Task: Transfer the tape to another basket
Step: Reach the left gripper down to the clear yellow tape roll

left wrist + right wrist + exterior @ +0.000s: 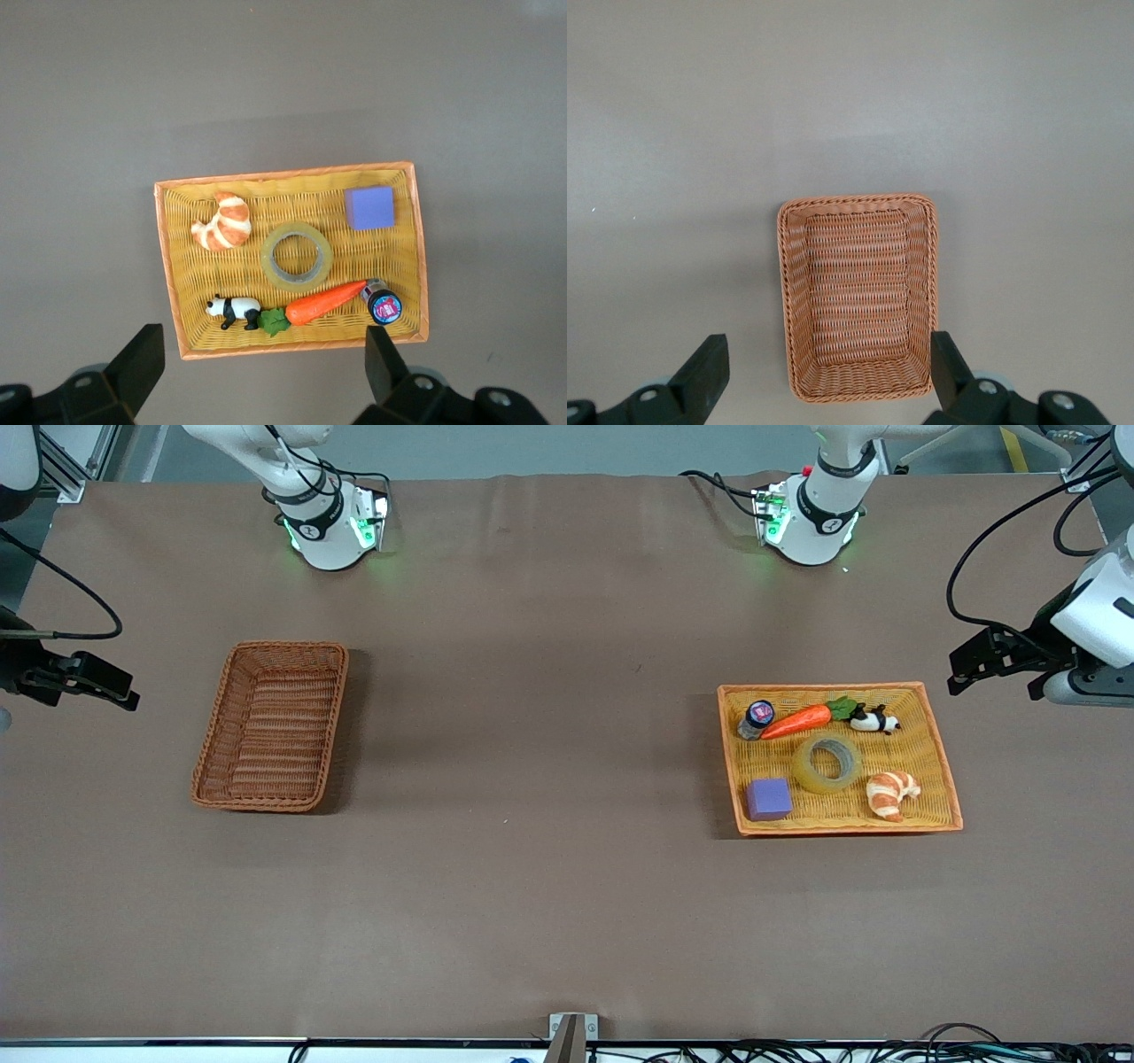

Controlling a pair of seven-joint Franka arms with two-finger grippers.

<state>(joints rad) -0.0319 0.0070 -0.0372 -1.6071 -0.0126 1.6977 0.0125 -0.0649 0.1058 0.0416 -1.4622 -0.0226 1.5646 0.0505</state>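
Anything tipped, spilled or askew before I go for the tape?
Nothing stands out. The tape lies flat in the orange tray among the other items; the brown basket sits upright. Left gripper and right gripper hover open.

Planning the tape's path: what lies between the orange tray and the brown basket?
Only bare brown table between the tray and basket, per the front view.

A brown cloth point(549, 886) covers the table (cables point(886, 1051) along its near edge).
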